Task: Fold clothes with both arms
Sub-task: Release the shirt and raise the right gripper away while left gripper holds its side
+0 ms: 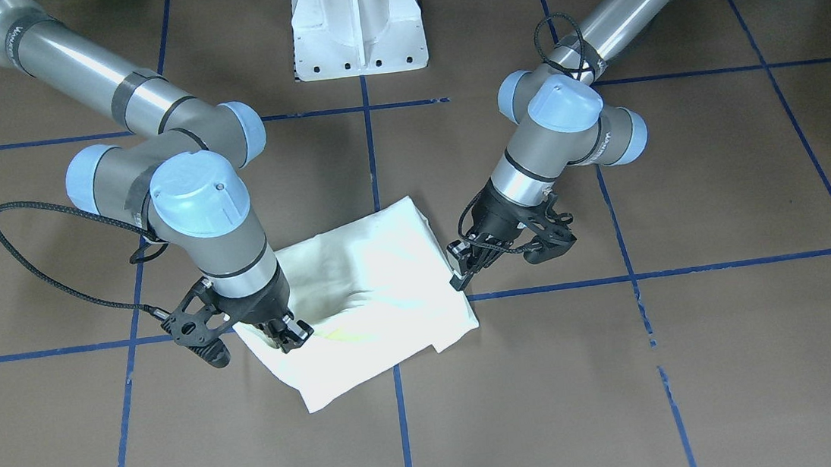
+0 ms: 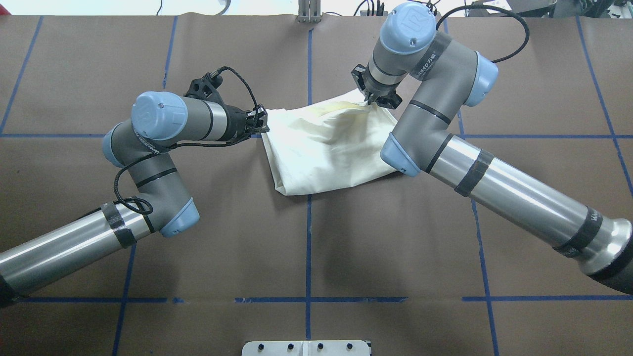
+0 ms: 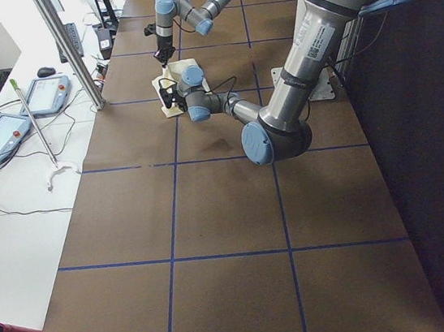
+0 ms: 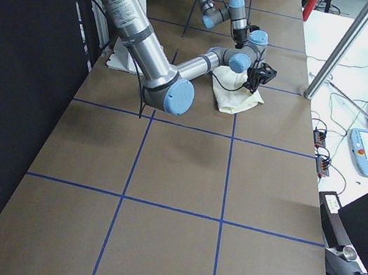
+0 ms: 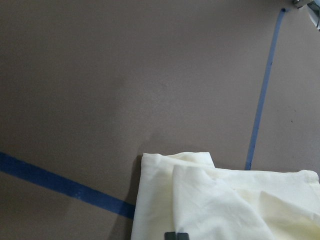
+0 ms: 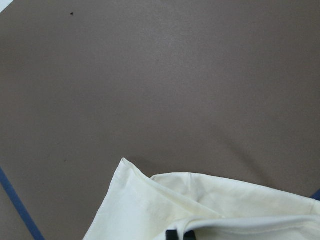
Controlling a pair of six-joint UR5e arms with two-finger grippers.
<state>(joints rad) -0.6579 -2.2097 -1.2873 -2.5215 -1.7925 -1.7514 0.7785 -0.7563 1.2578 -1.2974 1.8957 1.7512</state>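
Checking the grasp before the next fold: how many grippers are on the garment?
2. The left gripper appears to pinch the cream garment at the corner on the robot's left; the right gripper pinches its raised far edge on the right. Neither is hidden.

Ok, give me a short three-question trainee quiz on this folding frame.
1. True or false: the shirt lies with a black print facing up.
2. Where are the left gripper and right gripper? A) at opposite edges of the shirt B) both above bare table C) both on one corner
3. In the front-facing view, which arm enters on the view's left?
Key: 1 false, only plain cream shows; 2 A; 3 the right arm.
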